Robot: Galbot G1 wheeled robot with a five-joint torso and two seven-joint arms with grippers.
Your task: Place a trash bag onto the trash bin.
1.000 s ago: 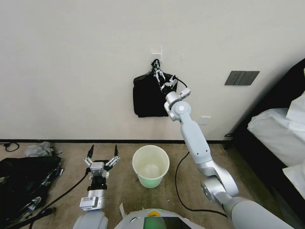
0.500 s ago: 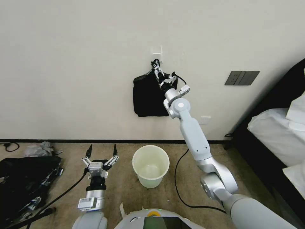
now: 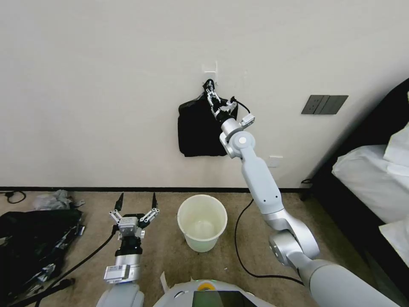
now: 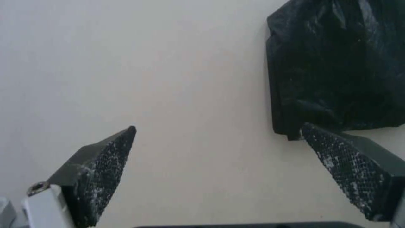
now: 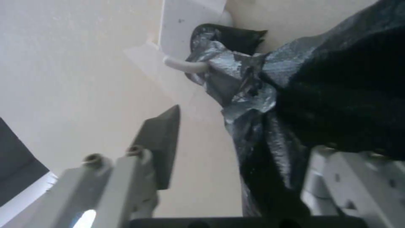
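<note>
A flat square bundle of black bags [image 3: 198, 132] hangs on the wall from a white hook [image 3: 210, 68]. A separate trash bag is out of view. My right gripper [image 3: 211, 94] is raised to the bundle's gathered neck just below the hook. It is partly closed, with one finger [image 5: 162, 142] beside the crinkled neck [image 5: 236, 95] and the other behind the plastic. The cream-white trash bin [image 3: 202, 243] stands upright and empty on the carpet below. My left gripper [image 3: 137, 200] hovers low to the left of the bin, open, with nothing between its fingers [image 4: 105, 164].
A big black heap with silvery scraps [image 3: 30, 243] lies on the floor at the far left, crumpled grey plastic [image 3: 53, 199] behind it. A black cable [image 3: 238, 238] loops right of the bin. A bed with white bedding [image 3: 370, 179] stands at the right.
My right gripper has moved a little up and closer to the hook, onto the bundle's neck, and its fingers look less spread. The left arm and the bin have not moved.
</note>
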